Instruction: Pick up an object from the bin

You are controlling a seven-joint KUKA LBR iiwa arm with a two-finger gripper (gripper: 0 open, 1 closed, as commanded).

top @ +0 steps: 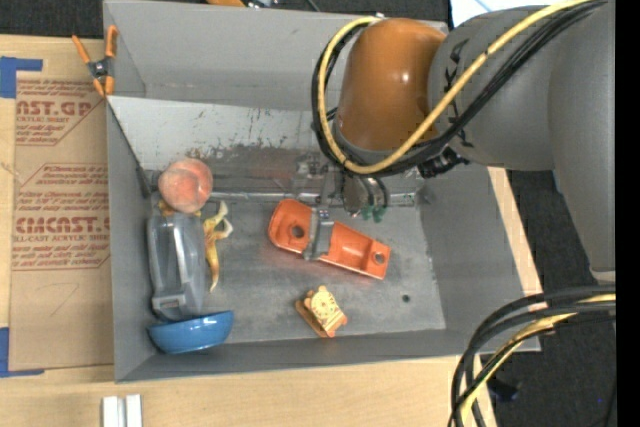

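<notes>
Camera view shows the tool (pixel 322 233) down on the orange plastic piece (pixel 355 255), grip hard to tell; next, lift up.

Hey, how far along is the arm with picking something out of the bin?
Done: the tool is down at the orange plastic part mid-bin. In hand: nothing clearly gripped. Left: lifting it; it lies on the bin floor.

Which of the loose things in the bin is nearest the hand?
The orange plastic piece at the centre: the hand is right over it. The peach, the blue bowl and the small yellow toy all lie well clear of it.
</notes>
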